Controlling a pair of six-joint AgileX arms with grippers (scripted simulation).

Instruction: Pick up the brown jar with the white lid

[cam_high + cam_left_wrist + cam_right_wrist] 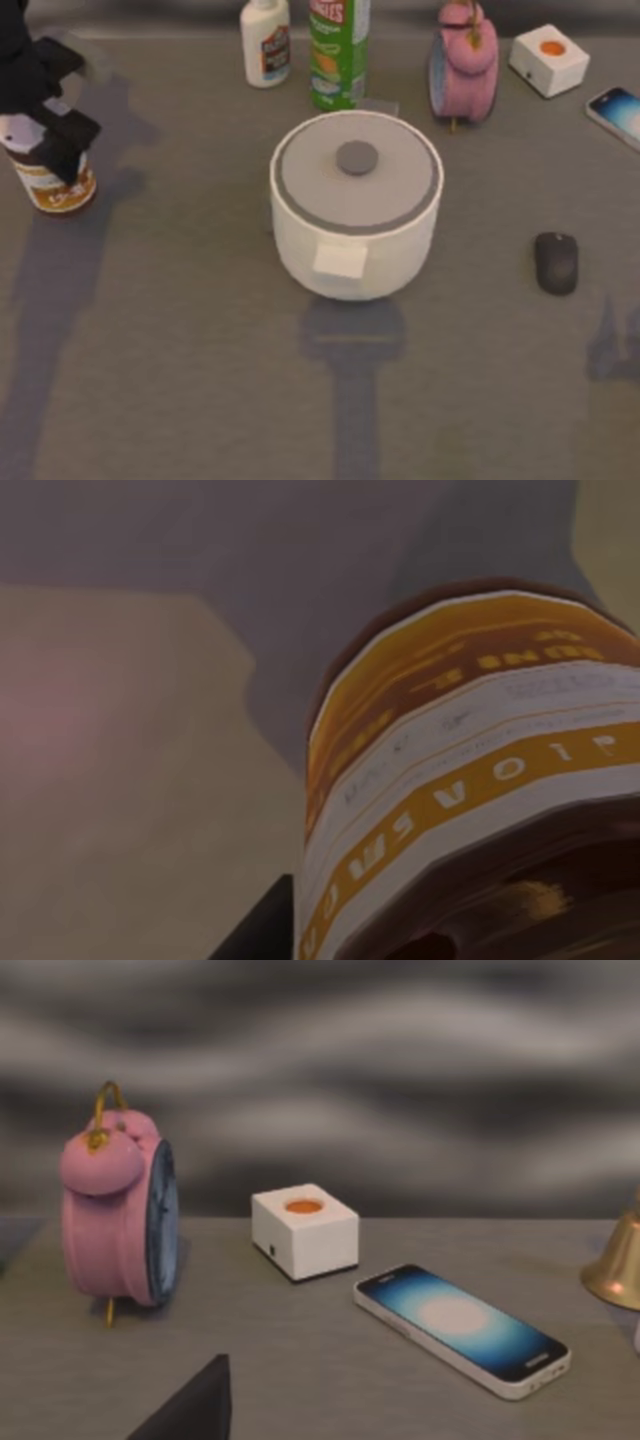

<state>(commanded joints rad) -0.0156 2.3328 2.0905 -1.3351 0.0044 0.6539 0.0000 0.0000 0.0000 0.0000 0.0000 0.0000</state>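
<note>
The brown jar (60,188), with its white lid and white-and-orange label, is at the far left of the top view. My left gripper (55,148) reaches in from the upper left corner and is shut on the jar just below the lid. In the left wrist view the jar (470,770) fills the right half, its label close up, with one dark finger (262,925) against its side. My right gripper (285,1432) is out of the top view. In the right wrist view one finger (195,1410) shows, and the gripper is open with nothing in it.
A large white pot (357,205) with a grey lid stands mid-table. Along the back are a white glue bottle (266,42), a tall green can (338,52), a pink alarm clock (465,62), a white box (549,58) and a phone (616,112). A black mouse (556,262) lies at the right.
</note>
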